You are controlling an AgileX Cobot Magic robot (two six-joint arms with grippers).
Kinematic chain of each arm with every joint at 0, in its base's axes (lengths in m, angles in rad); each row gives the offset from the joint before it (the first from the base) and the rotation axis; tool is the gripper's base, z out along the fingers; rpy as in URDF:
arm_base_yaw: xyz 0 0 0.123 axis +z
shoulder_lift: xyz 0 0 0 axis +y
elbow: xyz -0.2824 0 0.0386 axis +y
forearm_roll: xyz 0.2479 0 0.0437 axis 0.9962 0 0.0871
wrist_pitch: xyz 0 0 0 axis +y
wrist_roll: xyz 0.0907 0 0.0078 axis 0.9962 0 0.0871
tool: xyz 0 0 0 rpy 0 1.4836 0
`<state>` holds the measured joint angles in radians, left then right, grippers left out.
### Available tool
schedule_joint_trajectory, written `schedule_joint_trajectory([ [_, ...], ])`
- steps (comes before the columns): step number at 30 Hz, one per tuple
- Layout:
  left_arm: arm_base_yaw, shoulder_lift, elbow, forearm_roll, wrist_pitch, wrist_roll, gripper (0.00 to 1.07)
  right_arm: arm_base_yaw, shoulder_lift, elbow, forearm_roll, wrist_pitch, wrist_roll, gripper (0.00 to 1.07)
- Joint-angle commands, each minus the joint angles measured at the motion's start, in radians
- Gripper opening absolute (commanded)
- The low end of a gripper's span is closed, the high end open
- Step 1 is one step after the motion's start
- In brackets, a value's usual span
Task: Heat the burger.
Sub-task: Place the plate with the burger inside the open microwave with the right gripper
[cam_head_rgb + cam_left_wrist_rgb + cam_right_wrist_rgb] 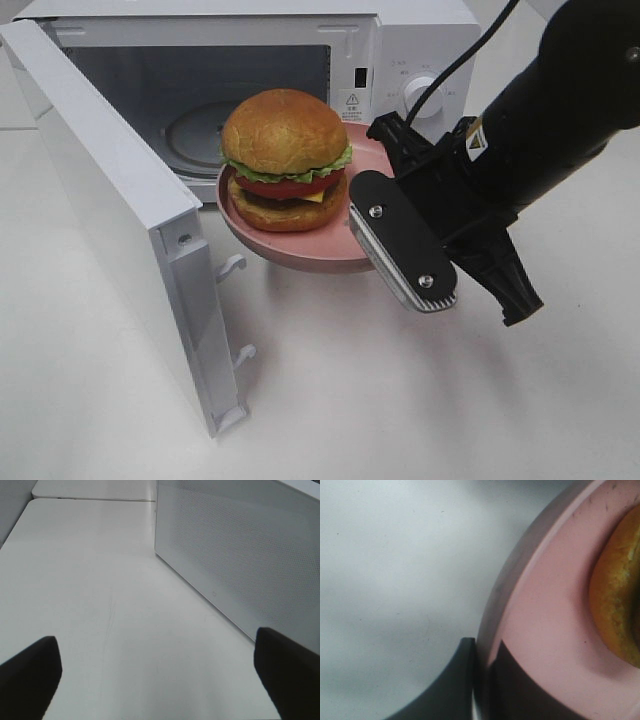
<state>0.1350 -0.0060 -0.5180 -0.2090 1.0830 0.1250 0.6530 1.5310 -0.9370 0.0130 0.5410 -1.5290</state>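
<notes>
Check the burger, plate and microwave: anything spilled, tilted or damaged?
Nothing spilled or damaged. The pink plate hangs before the open microwave, pinched at one rim by the right gripper; the burger sits upright on it.

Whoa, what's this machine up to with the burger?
The robot's right end effector is shut on the rim of a pink plate that carries the burger. It holds the plate in the air just in front of the microwave, whose door is swung open. The burger is not inside yet. The left end effector is open and holds nothing, above the table near the door.
</notes>
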Motion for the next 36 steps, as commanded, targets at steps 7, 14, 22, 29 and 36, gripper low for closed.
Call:
schedule_joint_trajectory([
  [7,0.003,-0.025,0.002,-0.002,-0.015,0.001,0.98,0.002,0.069,-0.088,0.022,-0.05,-0.004,0.0],
  [14,0.003,-0.025,0.002,-0.002,-0.015,0.001,0.98,0.002,0.138,-0.16,0.022,-0.051,-0.004,0.0],
  [22,0.003,-0.025,0.002,-0.002,-0.015,0.001,0.98,0.002,0.206,-0.235,0.022,-0.05,0.001,0.0],
  [29,0.003,-0.025,0.002,-0.002,-0.015,0.001,0.98,0.002,0.273,-0.298,0.018,-0.046,0.029,0.0],
  [36,0.003,-0.025,0.002,-0.002,-0.015,0.001,0.98,0.002,0.329,-0.364,-0.032,-0.037,0.094,0.0],
])
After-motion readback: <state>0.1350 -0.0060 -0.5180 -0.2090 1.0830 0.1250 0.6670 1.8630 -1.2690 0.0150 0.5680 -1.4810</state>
